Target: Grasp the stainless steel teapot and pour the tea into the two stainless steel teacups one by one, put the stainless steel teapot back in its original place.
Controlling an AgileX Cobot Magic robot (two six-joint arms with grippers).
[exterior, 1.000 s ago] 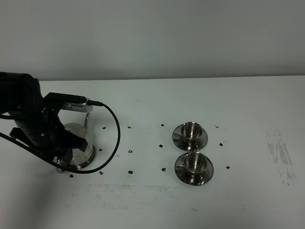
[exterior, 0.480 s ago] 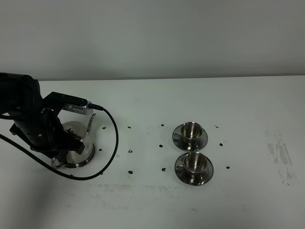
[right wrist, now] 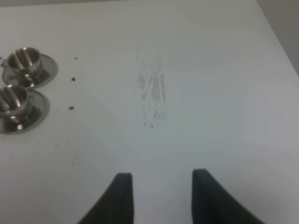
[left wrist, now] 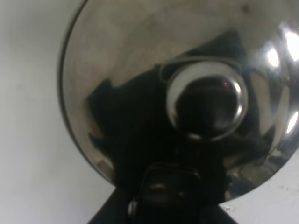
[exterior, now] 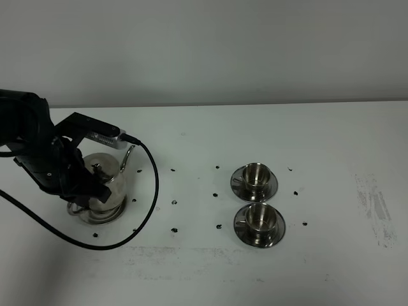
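Observation:
The stainless steel teapot (exterior: 105, 186) is at the left of the table, its thin spout (exterior: 127, 156) pointing toward the back right. My left gripper (exterior: 81, 191) reaches over it and is shut on its loop handle. In the left wrist view the shiny lid (left wrist: 131, 70) and its knob (left wrist: 208, 105) fill the picture, and the gripper (left wrist: 163, 200) shows only as a dark shape. The two stainless steel teacups stand on saucers right of centre, one farther (exterior: 255, 173) and one nearer (exterior: 258, 217); the right wrist view shows both (right wrist: 24, 59) (right wrist: 11, 98). My right gripper (right wrist: 162, 186) hangs open over bare table.
A black cable (exterior: 153, 191) loops from the left arm across the table beside the teapot. Small black marks (exterior: 173, 204) dot the white table (exterior: 191, 134) around the pot and the cups. A grey scuffed patch (exterior: 376, 210) lies at the right.
The left gripper has shut on the teapot's handle. The arm and pot have shifted up and back slightly, and the spout now shows clear of the arm. The cups have not moved.

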